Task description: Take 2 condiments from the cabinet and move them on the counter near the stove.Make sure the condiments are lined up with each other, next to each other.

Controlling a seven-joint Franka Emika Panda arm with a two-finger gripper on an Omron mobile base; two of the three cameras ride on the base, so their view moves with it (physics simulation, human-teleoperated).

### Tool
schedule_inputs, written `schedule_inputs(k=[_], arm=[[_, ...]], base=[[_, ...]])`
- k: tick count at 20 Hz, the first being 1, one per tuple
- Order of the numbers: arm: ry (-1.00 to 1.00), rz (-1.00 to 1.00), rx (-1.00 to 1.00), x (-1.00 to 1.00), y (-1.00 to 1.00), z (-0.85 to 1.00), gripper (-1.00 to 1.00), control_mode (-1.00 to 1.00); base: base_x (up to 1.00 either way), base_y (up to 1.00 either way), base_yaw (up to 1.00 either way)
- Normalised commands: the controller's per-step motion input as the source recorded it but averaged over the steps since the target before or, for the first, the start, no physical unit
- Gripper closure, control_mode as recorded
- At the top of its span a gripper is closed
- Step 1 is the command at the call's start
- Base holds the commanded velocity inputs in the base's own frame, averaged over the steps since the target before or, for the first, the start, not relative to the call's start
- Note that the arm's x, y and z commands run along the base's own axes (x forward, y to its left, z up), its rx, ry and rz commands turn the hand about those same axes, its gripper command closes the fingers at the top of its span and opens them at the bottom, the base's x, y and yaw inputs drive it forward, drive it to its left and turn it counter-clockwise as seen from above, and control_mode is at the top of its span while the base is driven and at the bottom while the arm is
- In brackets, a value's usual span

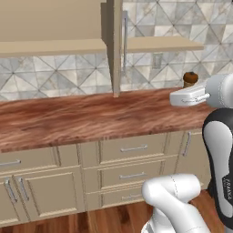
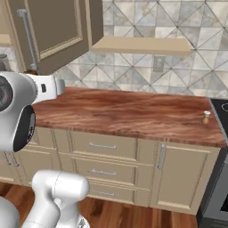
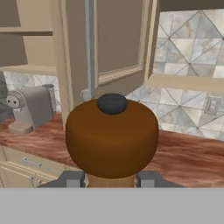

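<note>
The step in hand is the carrying of the second condiment. The claw is closed on the brown pepper mill, and the hand view shows the two finger tips pressed against its narrow stem, just under the wide brown part. The mill is in the air, in front of the counter, away from the open cabinet.

In the left base view, the cabinet door stands open at the middle, and the top of the mill peeps out above the white wrist at the far right. In the hand view a grey coffee machine stands on the counter at the left, behind the mill.

The right base view gives what the others do not: the pale shaker stands upright on the counter at the far right, near the edge of the black stove.

The next move, I judge, is to bring the mill to the right and set it down upright just beside the shaker, in line with it. The wrist probably hides the exact height of the mill.
</note>
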Motion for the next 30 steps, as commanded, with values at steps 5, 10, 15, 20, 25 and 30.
schedule_inputs(k=[5, 10, 15, 20, 25, 30], arm=[[0.0, 0.0, 0.0, 0.0, 0.0, 0.0, 1.0, 1.0], [0.0, 0.0, 0.0, 0.0, 0.0, 0.0, 1.0, 1.0], [0.0, 0.0, 0.0, 0.0, 0.0, 0.0, 1.0, 1.0], [0.0, 0.0, 0.0, 0.0, 0.0, 0.0, 1.0, 1.0], [0.0, 0.0, 0.0, 0.0, 0.0, 0.0, 1.0, 1.0], [0.0, 0.0, 0.0, 0.0, 0.0, 0.0, 1.0, 1.0]], base=[[0.0, -1.0, 0.0], [0.06, -0.98, 0.0], [0.18, -0.83, 0.01], [0.31, -0.31, 0.0], [0.58, 0.0, 0.0], [0.65, -0.02, 0.0]])
